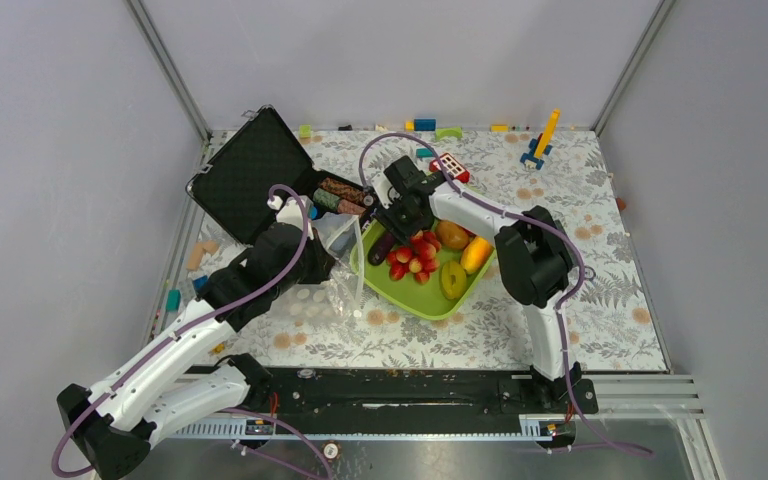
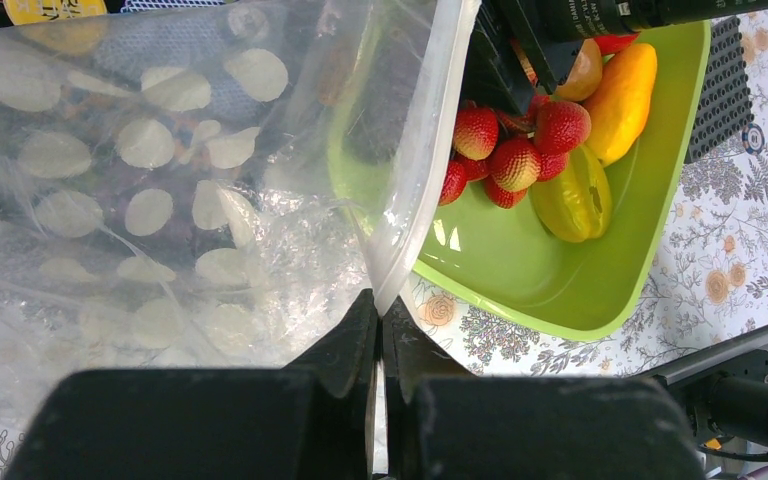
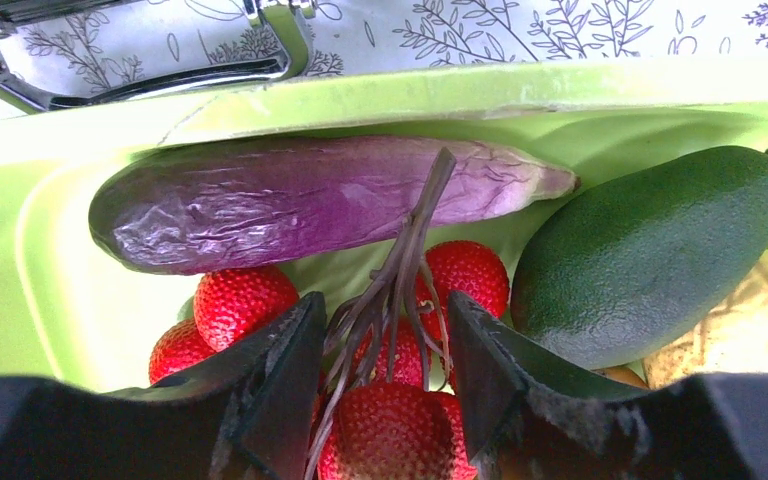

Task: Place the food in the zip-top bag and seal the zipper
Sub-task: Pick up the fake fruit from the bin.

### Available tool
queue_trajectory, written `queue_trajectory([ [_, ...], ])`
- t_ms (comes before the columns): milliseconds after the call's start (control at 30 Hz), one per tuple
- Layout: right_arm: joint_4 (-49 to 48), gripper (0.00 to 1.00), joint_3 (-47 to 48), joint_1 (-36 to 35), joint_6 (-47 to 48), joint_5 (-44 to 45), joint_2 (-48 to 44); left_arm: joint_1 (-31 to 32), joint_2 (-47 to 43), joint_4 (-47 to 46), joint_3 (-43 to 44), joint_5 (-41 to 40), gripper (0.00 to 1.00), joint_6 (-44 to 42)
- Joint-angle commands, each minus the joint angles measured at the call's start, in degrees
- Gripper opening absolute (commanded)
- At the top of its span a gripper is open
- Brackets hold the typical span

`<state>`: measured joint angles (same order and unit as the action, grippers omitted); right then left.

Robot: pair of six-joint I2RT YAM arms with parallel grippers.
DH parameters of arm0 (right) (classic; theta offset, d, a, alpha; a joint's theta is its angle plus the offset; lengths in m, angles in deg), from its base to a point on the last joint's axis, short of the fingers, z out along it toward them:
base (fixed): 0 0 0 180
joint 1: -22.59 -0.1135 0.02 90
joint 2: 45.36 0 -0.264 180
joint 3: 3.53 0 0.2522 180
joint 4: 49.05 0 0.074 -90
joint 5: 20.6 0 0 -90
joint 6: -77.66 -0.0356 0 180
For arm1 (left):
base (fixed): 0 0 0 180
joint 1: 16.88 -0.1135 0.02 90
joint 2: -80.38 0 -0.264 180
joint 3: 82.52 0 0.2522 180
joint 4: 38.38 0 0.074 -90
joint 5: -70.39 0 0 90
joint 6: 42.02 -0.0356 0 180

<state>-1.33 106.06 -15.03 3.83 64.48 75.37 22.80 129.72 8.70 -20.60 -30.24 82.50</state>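
right fingers (image 3: pixel 280 370) parted, nothing gripped yet. they straddle the brown stem bunch (image 3: pixel 405 250) of the strawberries (image 3: pixel 245 300) mid tray (image 3: pixel 50 270), w/ a gap showing on both sides of the stems. eggplant (image 3: pixel 300 205) lies just beyond the berries toward the tray's far wall, avocado (image 3: pixel 650 250) just beside them.

left fingers (image 2: pixel 345 345) clenched on the bag (image 2: pixel 150 200) at its mouth edge, holding the zip strip (image 2: pixel 430 140) up at the tray's left rim, mouth turned toward the tray. food looks all in the tray; can't make out any inside the bag.

what could go wrong:
- stems are thin & prob springy, so a pinch may catch only a few strands or slip. the berries then drop back, or fall off the tray onto the desk (image 1: pixel 580 320).
- fingertips sit low btwn berries, so closing could shove them into the eggplant & scatter the pile.
- if the berries come up as one bunch, it may be too wide for the mouth. only one side of the mouth is held & the soft film can sag shut.
- bumping the bag w/ the load could tug the strip out of the left pinch.
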Motion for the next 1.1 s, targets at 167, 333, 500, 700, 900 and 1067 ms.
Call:
queue_trajectory([
  [167,3.1,0.29,0.5,-1.1,1.6,7.8,1.8,-0.3,-0.9,-2.2,0.0,-1.2,0.0,-0.2],
  [333,1.0,0.15,-0.5,-1.0,-0.1,9.4,-0.9,-0.2,-1.0,-2.2,-0.1,-1.2,0.0,-0.1],
  [500,-5.0,0.0,-4.8,-1.1,-4.9,12.3,-7.9,-0.3,-1.1,-2.2,0.0,-0.9,0.0,0.0],
  [700,-19.1,0.0,-18.6,-1.1,-15.0,13.7,-22.7,-0.2,-1.4,-2.3,-0.1,-0.6,0.0,0.3],
  [900,-33.0,0.0,-31.7,-1.1,-21.2,11.4,-36.1,-0.3,-1.1,-2.6,0.2,0.2,0.0,0.6],
  [1067,-42.0,0.0,-38.0,-1.1,-24.0,12.1,-44.4,-0.2,-0.9,-3.0,0.3,1.3,0.0,1.3],
])
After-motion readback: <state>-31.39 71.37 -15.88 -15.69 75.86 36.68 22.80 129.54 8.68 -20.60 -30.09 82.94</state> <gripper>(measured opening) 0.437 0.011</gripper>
